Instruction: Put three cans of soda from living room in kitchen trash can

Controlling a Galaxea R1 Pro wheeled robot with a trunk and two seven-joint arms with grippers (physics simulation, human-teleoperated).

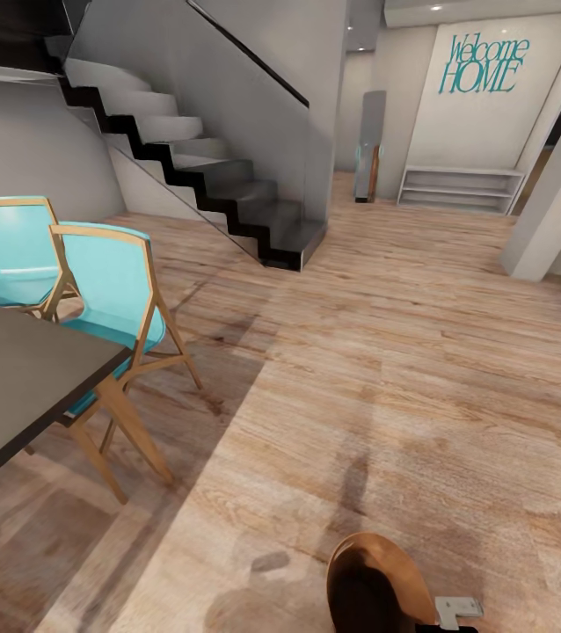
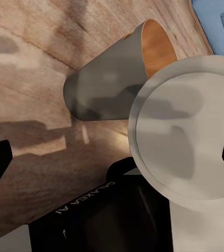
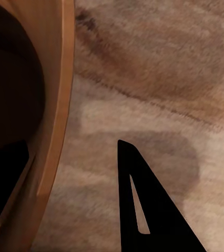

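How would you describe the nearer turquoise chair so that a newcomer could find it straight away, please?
Start at the dark grey tabletop at the left of the head view. Two turquoise chairs with light wooden frames stand along its far edge. The one meant is nearer the open wooden floor, towards the staircase; its splayed legs show fully, unlike its neighbour.

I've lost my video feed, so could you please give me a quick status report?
Left gripper open, empty. Right gripper open around tash can rim, bin tilted over wood floor. Dark table, turquoise chairs on left; staircase ahead.
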